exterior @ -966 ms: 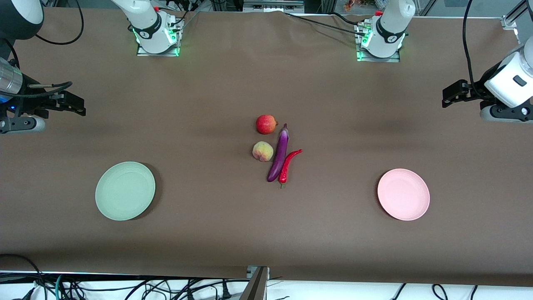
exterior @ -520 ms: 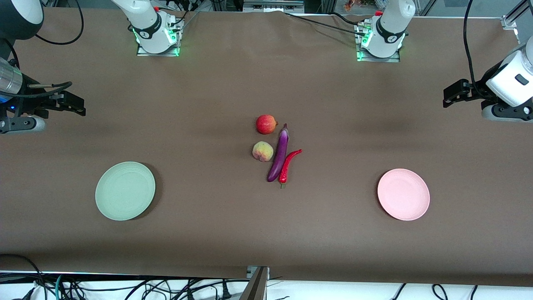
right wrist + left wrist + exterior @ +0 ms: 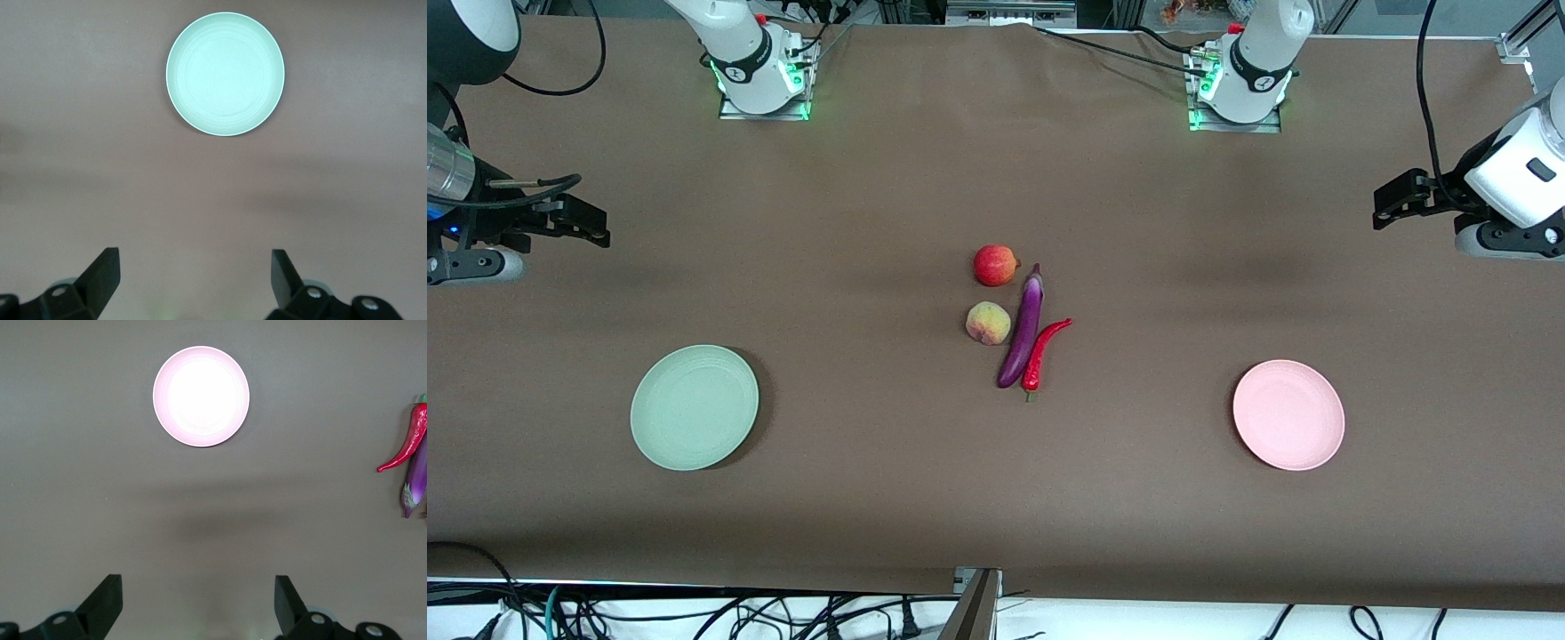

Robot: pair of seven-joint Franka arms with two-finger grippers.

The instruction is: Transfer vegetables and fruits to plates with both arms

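Observation:
A round red fruit, a yellowish-pink peach, a long purple eggplant and a red chili pepper lie together at the table's middle. The mint green plate lies toward the right arm's end, the pink plate toward the left arm's end. My left gripper is open and empty, high over its end of the table; its wrist view shows the pink plate, the chili and the eggplant. My right gripper is open and empty, high over its end; its wrist view shows the green plate.
The brown table cover spans the view. The two arm bases stand along the table edge farthest from the front camera. Cables hang at the edge nearest the front camera.
The left arm's wrist has shifted slightly toward its end of the table. The right arm and all objects have not moved.

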